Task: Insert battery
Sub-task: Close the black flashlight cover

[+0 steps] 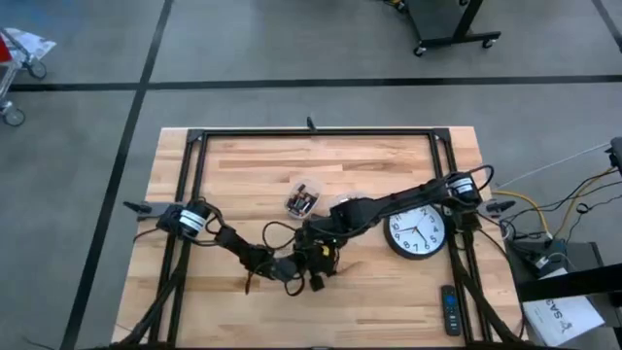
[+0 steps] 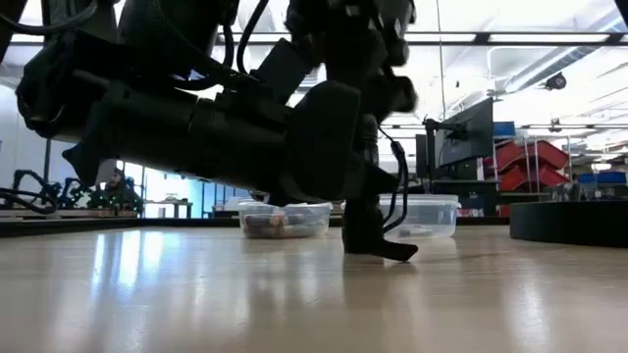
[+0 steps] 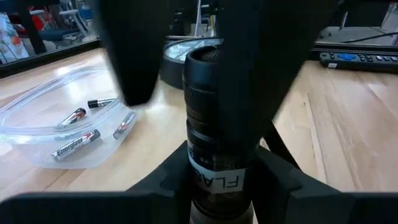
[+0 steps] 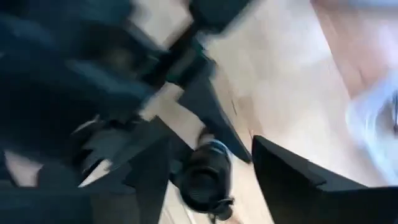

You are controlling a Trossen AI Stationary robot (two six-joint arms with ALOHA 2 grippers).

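Note:
A black flashlight [image 3: 214, 118] with a white label is between the fingers of my left gripper [image 1: 290, 266], near the table's front middle. It points away from that gripper's wrist. My right gripper [image 1: 321, 249] hangs above the flashlight's far end [image 4: 208, 177]. It is open, with one finger on each side of that end. I cannot tell whether either finger touches it. A clear tub [image 3: 62, 124] on the table beside the flashlight holds several loose batteries [image 3: 76, 144]. My left gripper pinches the flashlight's barrel at the labelled band [image 3: 217, 177] between its two fingers. The fingers lie across the barrel, and the flashlight sticks out forward past them. The arms hide whether it rests on the table.
A round black wall clock [image 1: 418, 233] lies face up at the right. A remote control [image 1: 449, 309] lies near the front right edge. A second clear tub [image 2: 422, 216] stands beside the battery tub [image 1: 303, 199]. A black frame [image 1: 311, 131] runs round the tabletop.

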